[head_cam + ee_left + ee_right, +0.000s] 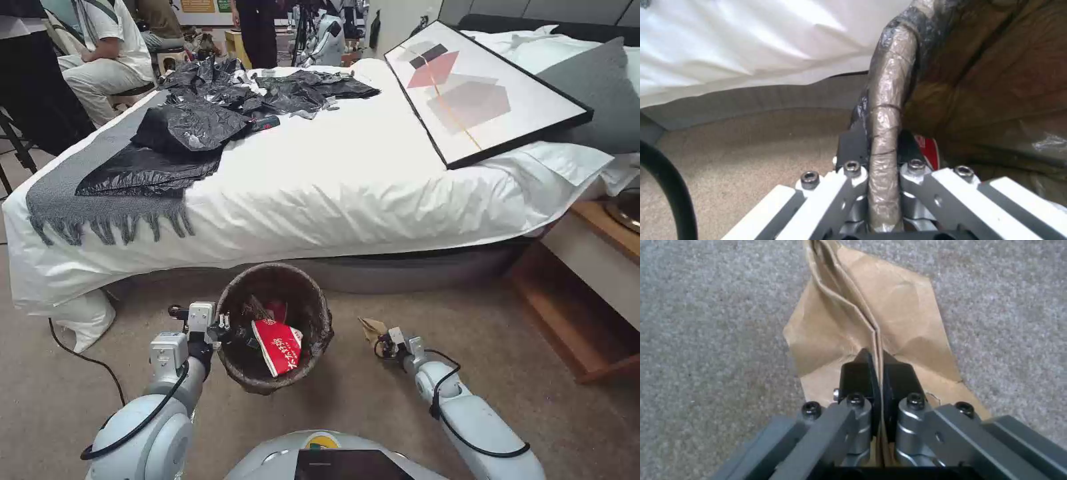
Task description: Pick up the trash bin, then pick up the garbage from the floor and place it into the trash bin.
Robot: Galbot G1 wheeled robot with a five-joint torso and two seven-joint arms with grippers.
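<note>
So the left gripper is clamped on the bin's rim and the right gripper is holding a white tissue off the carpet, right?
Not quite. The right gripper is shut on a piece of tan paper, not a white tissue, as the right wrist view shows. The rest holds: the left gripper is clamped on the bin rim.

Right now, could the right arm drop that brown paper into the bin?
Probably yes. The right gripper has its jaws shut on the brown paper, and the trash bin, held by the left gripper, sits open-topped just beside it with nothing between.
</note>
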